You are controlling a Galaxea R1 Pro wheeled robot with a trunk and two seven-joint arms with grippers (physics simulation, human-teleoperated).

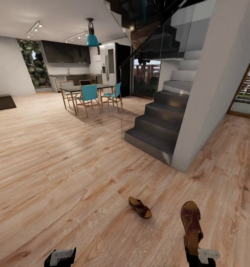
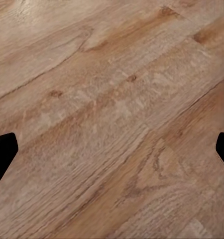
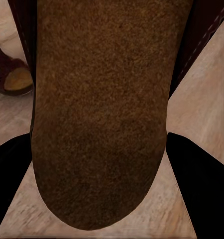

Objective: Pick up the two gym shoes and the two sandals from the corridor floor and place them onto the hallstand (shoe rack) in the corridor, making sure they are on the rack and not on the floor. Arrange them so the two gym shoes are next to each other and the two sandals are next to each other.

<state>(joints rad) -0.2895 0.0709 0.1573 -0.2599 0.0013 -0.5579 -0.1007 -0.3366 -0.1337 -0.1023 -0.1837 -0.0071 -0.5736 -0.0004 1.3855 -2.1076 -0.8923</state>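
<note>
One dark brown sandal (image 1: 191,224) is held above the corridor floor (image 1: 84,178) at the lower right, toe pointing away. My right gripper (image 1: 194,256) is shut on its heel end. In the right wrist view its tan footbed (image 3: 102,114) lies between the dark fingers (image 3: 204,184). The other sandal (image 1: 140,207) lies on the planks just left of it, also seen in the right wrist view (image 3: 10,74). My left gripper (image 1: 60,257) hangs open over bare floor (image 2: 112,99), holding nothing. The gym shoes and the hallstand are out of view.
A dark staircase (image 1: 158,122) with a glass rail rises ahead on the right beside a white wall (image 1: 213,92). A dining table (image 1: 84,89) with teal chairs stands far back, before a kitchen. A dark rug (image 1: 2,102) lies far left.
</note>
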